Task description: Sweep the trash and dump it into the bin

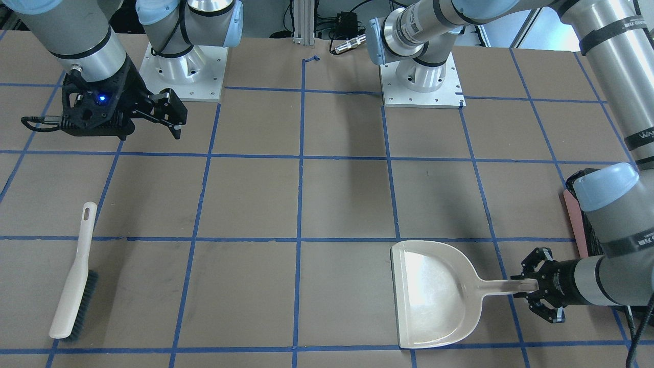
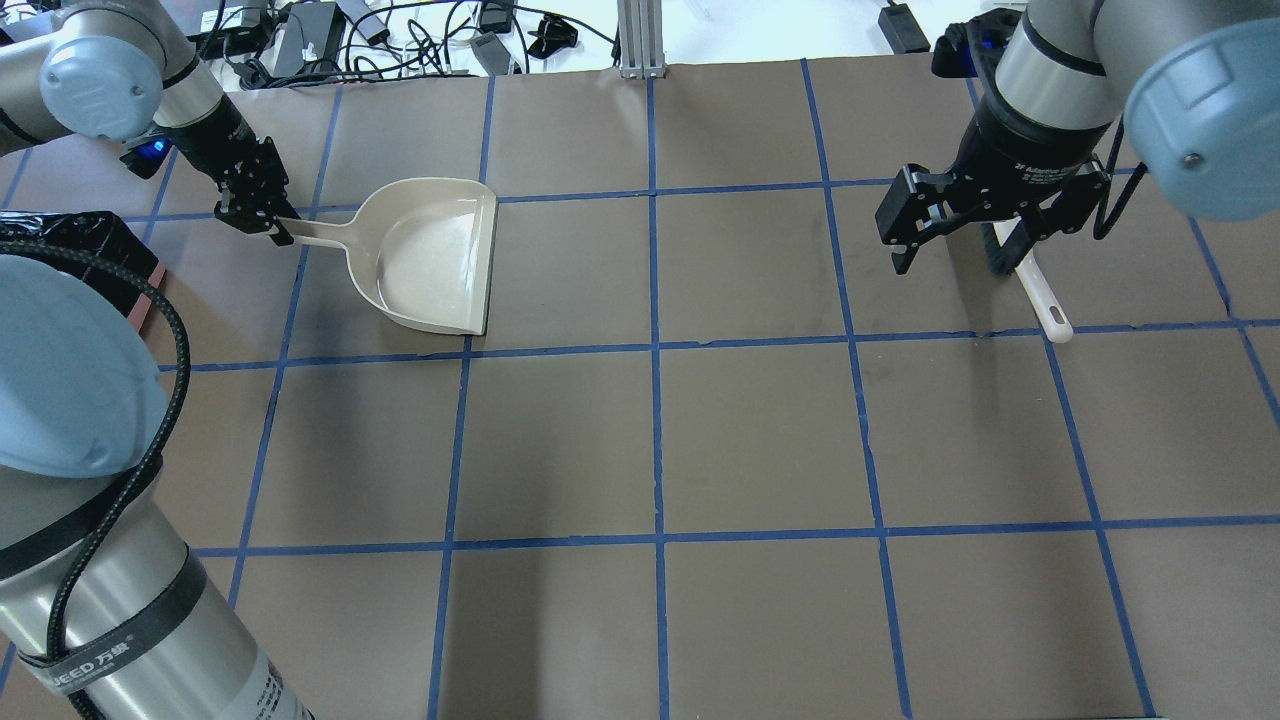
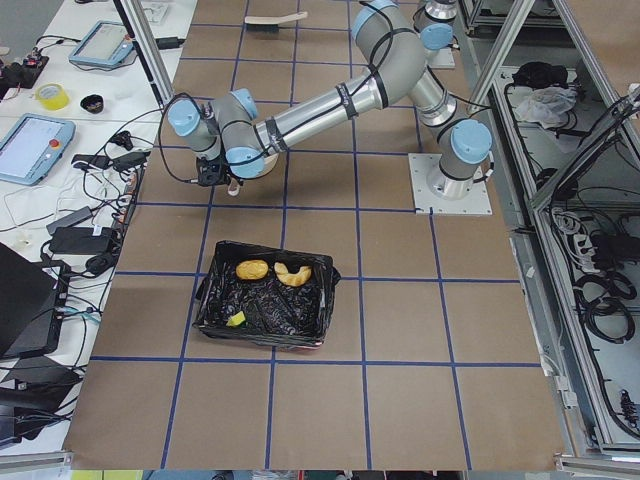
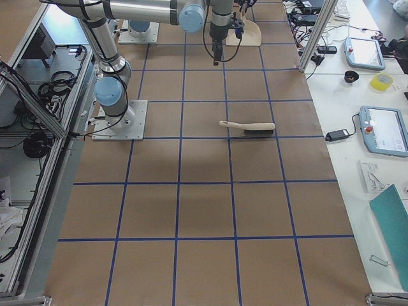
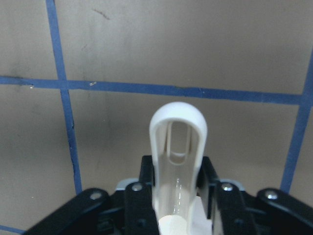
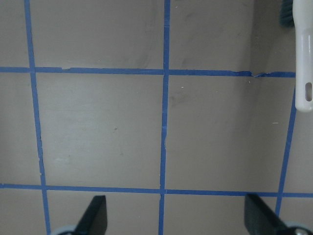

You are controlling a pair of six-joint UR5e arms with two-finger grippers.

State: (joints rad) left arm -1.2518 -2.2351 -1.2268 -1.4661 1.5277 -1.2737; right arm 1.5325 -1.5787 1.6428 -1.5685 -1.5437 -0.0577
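The trash lies inside the bin (image 3: 262,338), which is lined with a black bag: an orange-brown lump (image 3: 251,269), a pale crescent (image 3: 293,273) and a yellow wedge (image 3: 236,319). The bin's pink side (image 1: 575,220) shows behind my left arm. My left gripper (image 1: 522,286) is shut on the handle (image 5: 178,147) of the beige dustpan (image 1: 434,296), which is held empty above the table. My right gripper (image 1: 179,118) hangs open and empty above the table. The beige brush (image 1: 76,276) lies on the table apart from it, and its handle end shows in the right wrist view (image 6: 304,73).
Blue tape lines grid the brown table. The two arm bases (image 1: 184,71) (image 1: 421,76) stand at the robot's side. Cables and devices (image 2: 330,30) lie beyond the far edge. In the overhead view my right gripper (image 2: 965,225) partly hides the brush (image 2: 1040,300).
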